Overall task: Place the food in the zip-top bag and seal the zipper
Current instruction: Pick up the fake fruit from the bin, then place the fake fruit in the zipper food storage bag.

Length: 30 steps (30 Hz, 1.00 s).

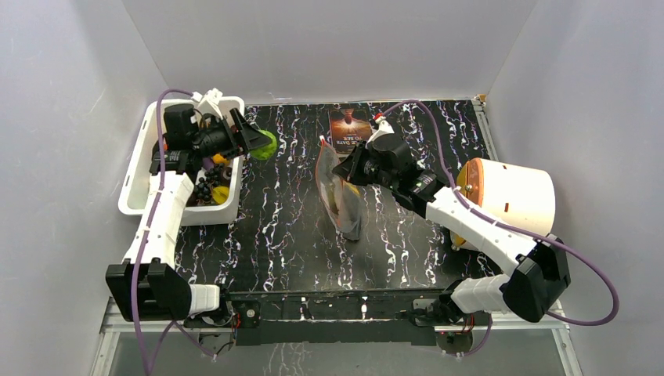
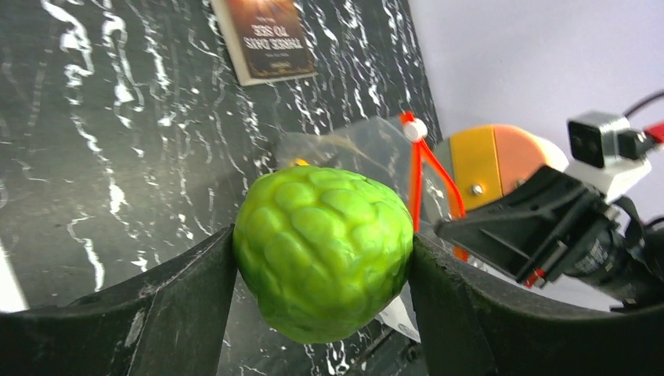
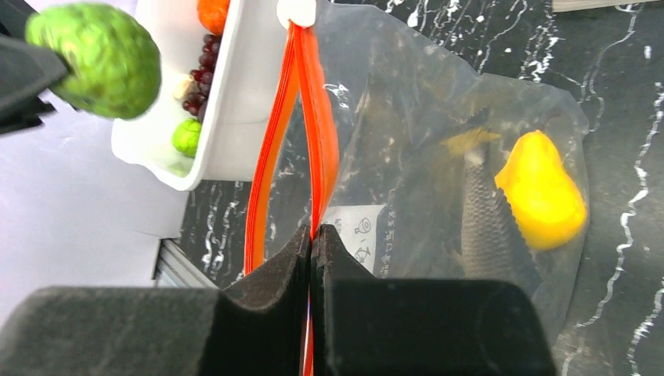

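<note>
My left gripper [image 1: 258, 143] is shut on a bumpy green fruit [image 2: 322, 252], held in the air just right of the white tub [image 1: 138, 188]; the fruit also shows in the top view [image 1: 266, 146] and the right wrist view [image 3: 95, 59]. My right gripper [image 3: 313, 235] is shut on one side of the red-orange zipper [image 3: 317, 133] of the clear zip-top bag [image 3: 438, 133], holding its mouth open and raised at the table's middle [image 1: 338, 192]. Inside the bag lie a yellow pear-shaped food [image 3: 542, 192] and a dark scaly fish [image 3: 489, 227]. The bag's white label [image 3: 354, 235] faces my right wrist camera.
The white tub holds dark grapes [image 1: 203, 188], a yellow piece [image 1: 220, 193] and other food. A book [image 1: 350, 129] lies at the back of the black marbled mat. A white and orange cylinder-shaped appliance [image 1: 507, 196] stands at the right.
</note>
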Tool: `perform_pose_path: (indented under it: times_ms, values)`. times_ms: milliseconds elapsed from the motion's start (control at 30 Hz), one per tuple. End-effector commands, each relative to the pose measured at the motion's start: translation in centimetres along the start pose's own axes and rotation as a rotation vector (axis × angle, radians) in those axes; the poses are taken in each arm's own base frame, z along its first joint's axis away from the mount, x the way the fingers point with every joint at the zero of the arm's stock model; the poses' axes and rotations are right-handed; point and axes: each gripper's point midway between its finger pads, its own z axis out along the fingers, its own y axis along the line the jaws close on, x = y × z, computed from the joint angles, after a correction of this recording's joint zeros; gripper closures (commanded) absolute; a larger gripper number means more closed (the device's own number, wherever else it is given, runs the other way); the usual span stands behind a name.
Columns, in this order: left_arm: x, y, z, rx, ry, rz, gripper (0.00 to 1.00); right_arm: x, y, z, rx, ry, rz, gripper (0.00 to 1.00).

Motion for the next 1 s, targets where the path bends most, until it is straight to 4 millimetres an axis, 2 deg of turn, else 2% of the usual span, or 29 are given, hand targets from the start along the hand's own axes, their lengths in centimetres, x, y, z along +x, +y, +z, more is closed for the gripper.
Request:
perform_pose_path:
  times_ms: [0, 200, 367, 633, 733, 867, 967]
  values:
    - [1.8, -4.0, -1.2, 0.150, 0.031, 0.021, 0.41, -2.5, 2.8, 0.2, -0.108, -0.092, 0.086, 1.00]
    - [3.3, -7.9, -1.7, 0.316, 0.059, -0.008, 0.43, -2.7, 3.9, 1.1, -0.162, -0.095, 0.158, 1.00]
    - [3.9, -10.8, -2.1, 0.413, 0.073, -0.013, 0.43, -2.3, 3.8, 1.9, -0.174, -0.089, 0.209, 1.00]
    - [6.9, -13.3, 0.1, 0.493, 0.164, -0.066, 0.44, -1.8, 3.9, 2.2, -0.182, -0.068, 0.236, 1.00]
    - [7.5, -14.2, 0.6, 0.511, 0.174, -0.067, 0.44, -1.7, 3.9, 2.0, -0.188, -0.066, 0.249, 1.00]
    - [8.1, -14.4, 1.2, 0.509, 0.189, -0.066, 0.44, -1.7, 3.9, 1.6, -0.193, -0.068, 0.252, 1.00]
    - [8.6, -13.9, 1.7, 0.489, 0.199, -0.070, 0.44, -1.8, 4.1, 1.4, -0.193, -0.068, 0.250, 1.00]
